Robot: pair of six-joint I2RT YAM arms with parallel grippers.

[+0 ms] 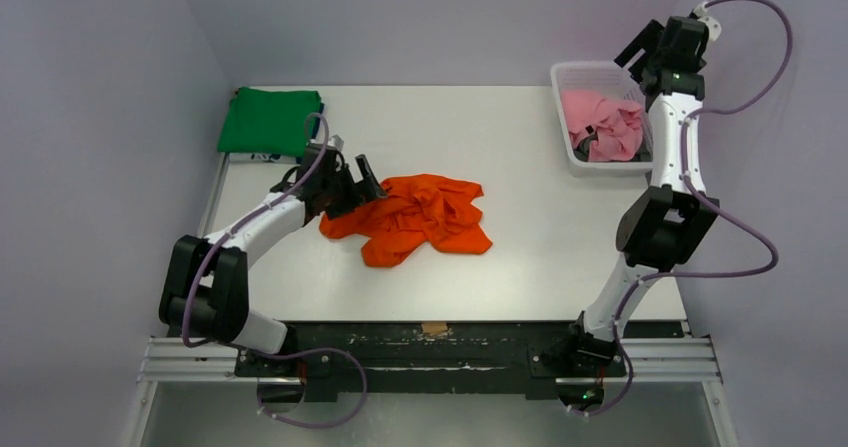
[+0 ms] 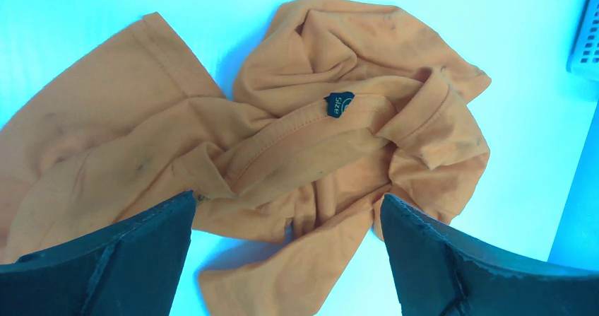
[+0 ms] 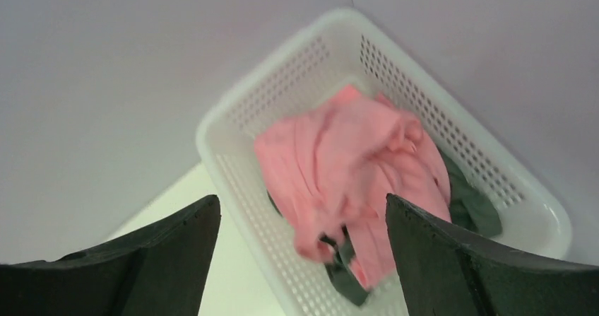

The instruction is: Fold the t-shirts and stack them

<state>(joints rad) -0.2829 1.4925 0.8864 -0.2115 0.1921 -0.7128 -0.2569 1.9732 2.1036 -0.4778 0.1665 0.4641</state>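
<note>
Our left gripper [image 2: 286,210] stands apart over the crumpled orange shirt [image 2: 311,146]; we risk pinching several layers at once; our right gripper [image 3: 304,213], likewise apart, hovers above the pink shirt [image 3: 346,153].

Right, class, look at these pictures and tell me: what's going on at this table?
Two robot arms are working on t-shirts. The left gripper, open, hovers at the edge of a crumpled orange t-shirt in the middle of the table. The right gripper, open and empty, hangs above the white basket at the far right, which holds a pink t-shirt over a dark garment. A green t-shirt lies folded at the far left corner.
</note>
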